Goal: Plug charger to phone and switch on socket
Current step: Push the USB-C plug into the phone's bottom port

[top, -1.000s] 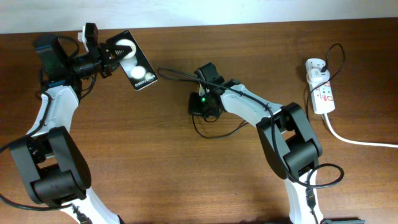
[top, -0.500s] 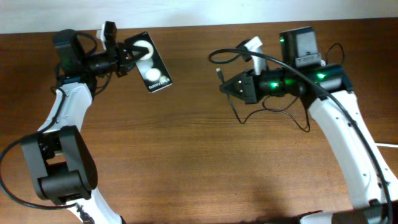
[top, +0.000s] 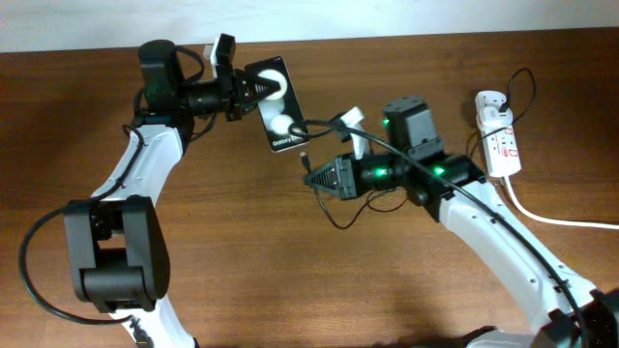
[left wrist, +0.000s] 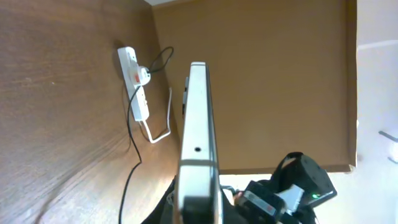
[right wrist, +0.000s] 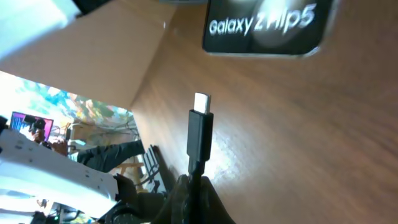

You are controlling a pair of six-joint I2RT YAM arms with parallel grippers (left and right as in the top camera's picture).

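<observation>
At the left, close to the far edge of the table (top: pixel 242 271), your left gripper (top: pixel 248 90) is clamped on 1 end of the phone (top: pixel 280 121) and holds it up off the wood. Its 2 white circles face up and its lettered end points toward the middle of the table. The left wrist view shows the phone edge-on. Just right of it, your right gripper (top: pixel 317 177) is closed tight on the charger (right wrist: pixel 199 130) right behind its connector tip. The tip aims at the phone's lettered end, near it but apart. The thin black cable loops under the right arm toward the socket. The socket (top: pixel 500 143) lies near the far right corner, with a white plug (top: pixel 490 103) at its far end and a thick white cord (top: pixel 551 217) running to the right edge. You cannot tell the switch position here.
</observation>
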